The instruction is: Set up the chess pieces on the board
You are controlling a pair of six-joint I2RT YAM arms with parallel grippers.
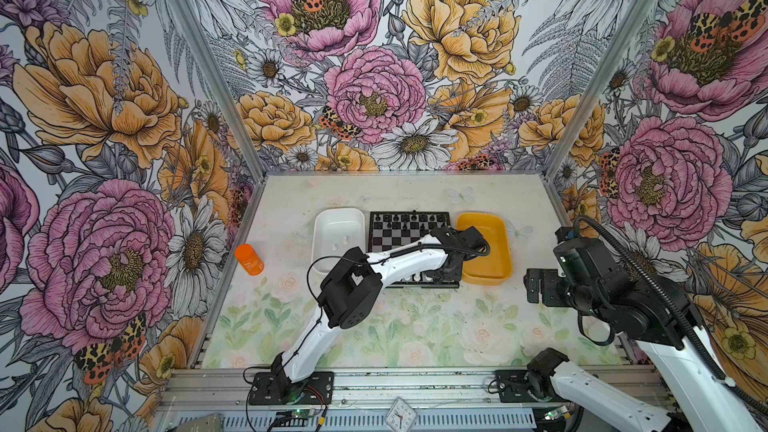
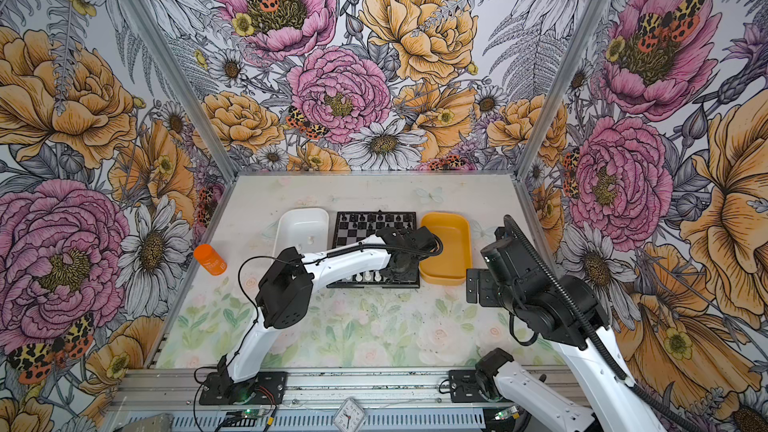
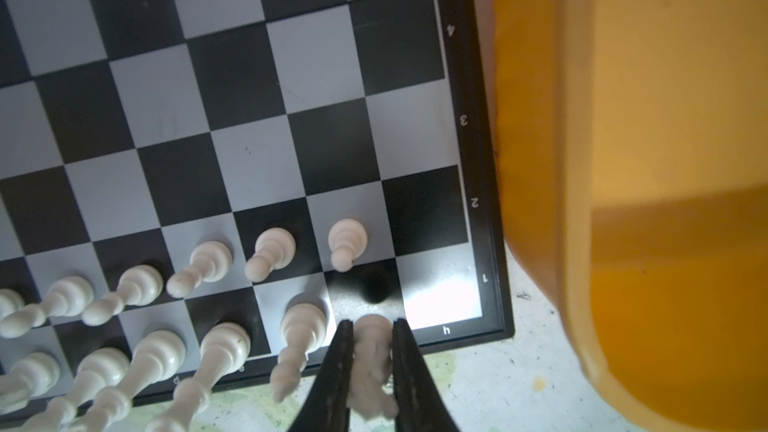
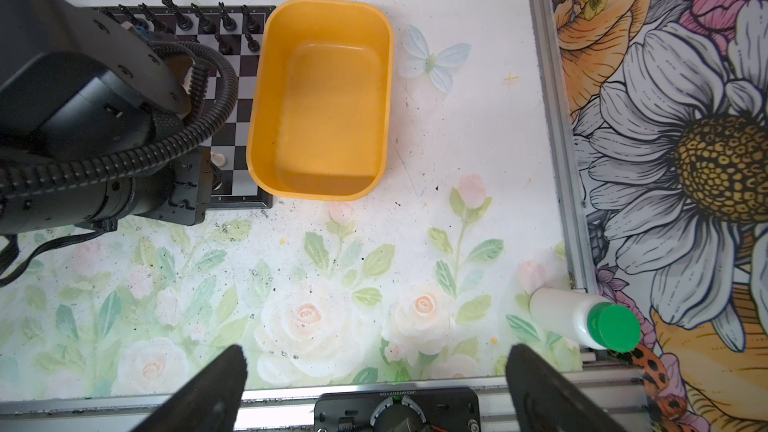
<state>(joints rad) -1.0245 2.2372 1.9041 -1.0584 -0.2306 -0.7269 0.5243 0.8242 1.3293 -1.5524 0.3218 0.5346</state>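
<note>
Okay, the left gripper (image 3: 372, 326) is clamping a white piece, apparently a white knight (image 3: 371, 367). It is holding the piece upright at square g1 near the front corner of the board (image 3: 232, 76), just beside the tall white piece (image 3: 301, 322) on f1. Whether the base is touching the board, I cannot tell. The step in hand is filling white's back rank. The white pawns (image 3: 348, 238) are standing along row 2, with h2 and h1 bare, and the black pieces (image 1: 409, 218) are lining the far rows. The right gripper (image 4: 376, 355) is hanging wide apart over the table, holding nothing. For the next move I am expecting it to seat the knight flat on g1, part the jaws without nudging f1, lift straight up, then reach for the white tray (image 1: 320, 222). The yellow tray (image 4: 266, 76) is looking bare.
</note>
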